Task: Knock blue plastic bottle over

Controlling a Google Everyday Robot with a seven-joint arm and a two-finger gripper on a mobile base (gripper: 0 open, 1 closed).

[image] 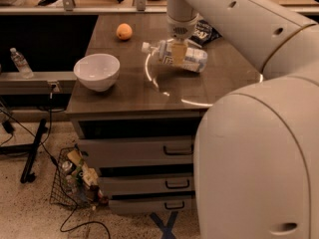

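The blue plastic bottle lies almost flat on the wooden table, with its white cap pointing left and its base to the right. My gripper comes down from above onto the bottle's middle. One tan finger shows across the front of the label, and the fingers are opening round the bottle. My arm reaches in from the upper right.
A white bowl stands at the table's front left. An orange sits at the back. A dark snack bag lies behind the bottle. A small bottle stands on the left ledge. Drawers sit below. A wire basket stands on the floor.
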